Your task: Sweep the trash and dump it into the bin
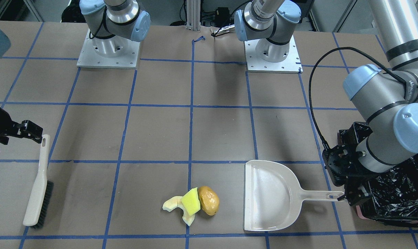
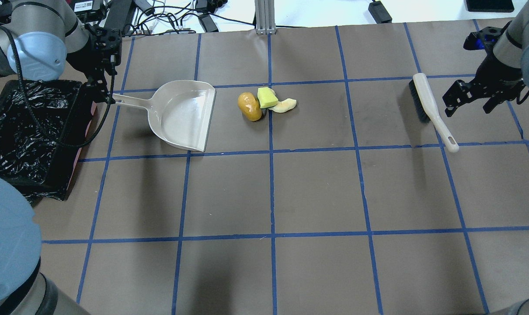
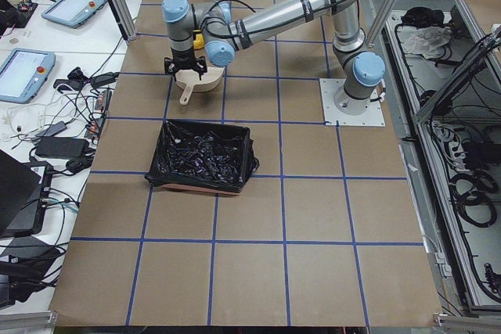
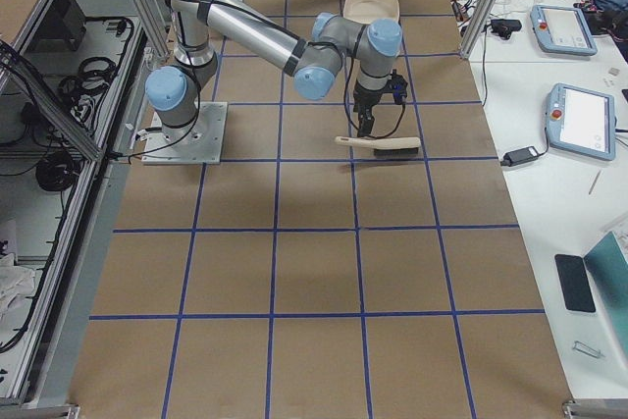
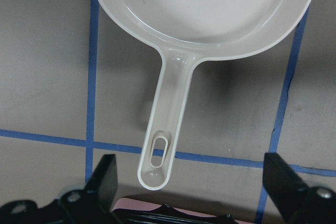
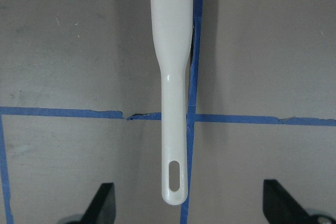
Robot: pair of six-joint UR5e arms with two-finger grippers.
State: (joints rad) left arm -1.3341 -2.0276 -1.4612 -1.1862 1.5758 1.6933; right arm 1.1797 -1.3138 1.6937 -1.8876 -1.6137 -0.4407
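Note:
The trash lies together on the table: a glossy brown-yellow potato-like lump (image 1: 209,200) (image 2: 249,106), a yellow-green sponge (image 1: 190,201) (image 2: 266,97) and a pale foam scrap (image 1: 171,204) (image 2: 284,106). The beige dustpan (image 1: 271,197) (image 2: 181,113) (image 5: 210,3) lies flat beside them, its mouth toward them. My left gripper (image 1: 349,199) (image 2: 103,92) (image 5: 191,187) is open, its jaws high above the dustpan handle's end. The bin (image 1: 399,193) (image 2: 24,131) (image 3: 200,158), lined with black plastic, stands behind it. My right gripper (image 1: 32,133) (image 2: 468,107) (image 6: 191,205) is open over the handle end of the brush (image 1: 38,186) (image 2: 428,107) (image 6: 170,51).
The brown table is marked with a blue tape grid (image 2: 271,192). The two arm bases (image 1: 108,48) (image 1: 273,52) stand at the robot's edge. Cables and tablets (image 3: 23,68) lie on a bench beyond the table's far edge.

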